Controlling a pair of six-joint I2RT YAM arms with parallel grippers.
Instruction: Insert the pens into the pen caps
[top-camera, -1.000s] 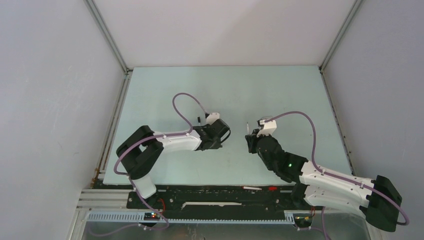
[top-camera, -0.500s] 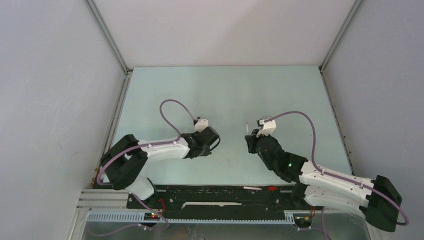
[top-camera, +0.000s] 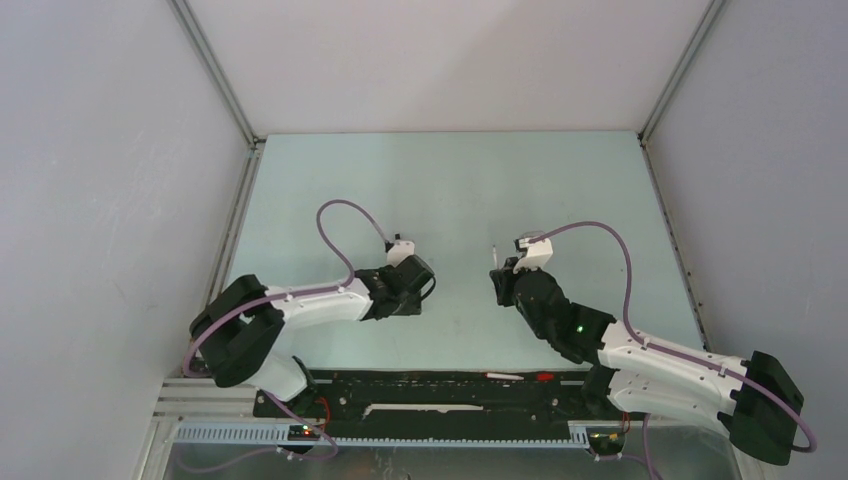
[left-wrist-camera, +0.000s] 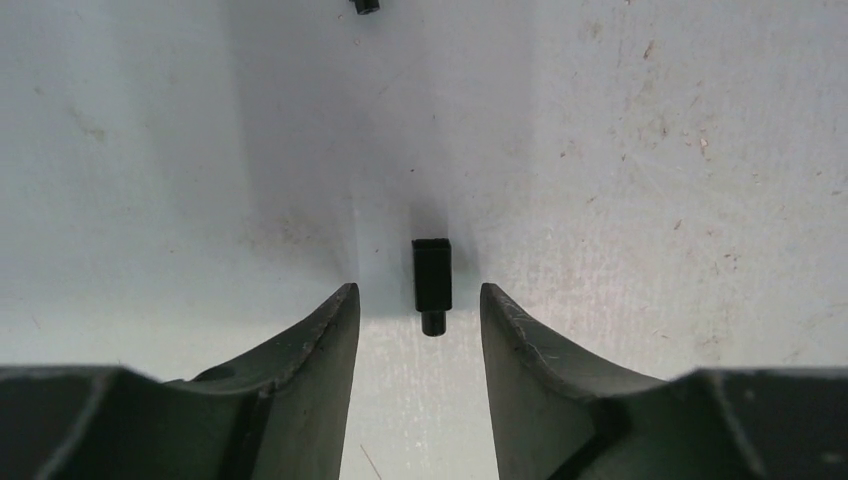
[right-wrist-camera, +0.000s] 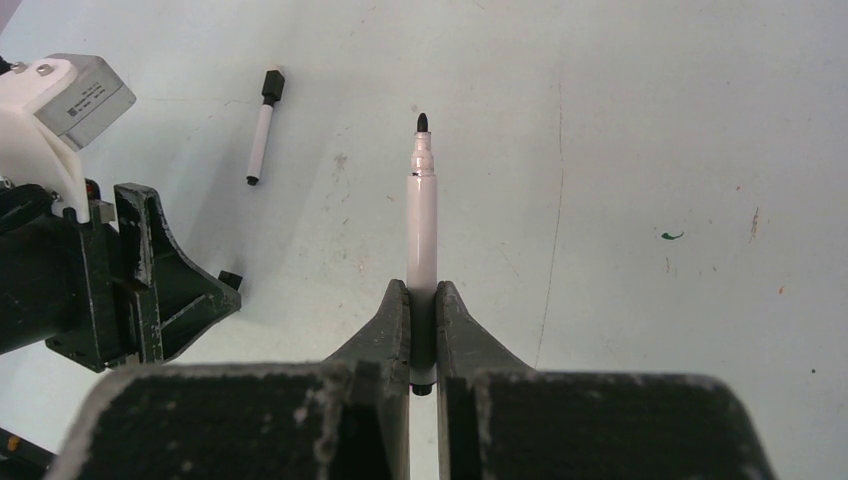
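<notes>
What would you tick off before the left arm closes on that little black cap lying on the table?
1. Pen cap lies between the left gripper's fingers: ok.
2. Left jaws open, a gap showing on each side of the cap: ok.
3. Right gripper shut on the pen: ok.
4. That pen's writing tip bare, pointing away from the gripper: ok.
5. Second pen lying on the table, apart from both grippers: ok.
6. Which end of the cap is the open one: cannot tell.
</notes>
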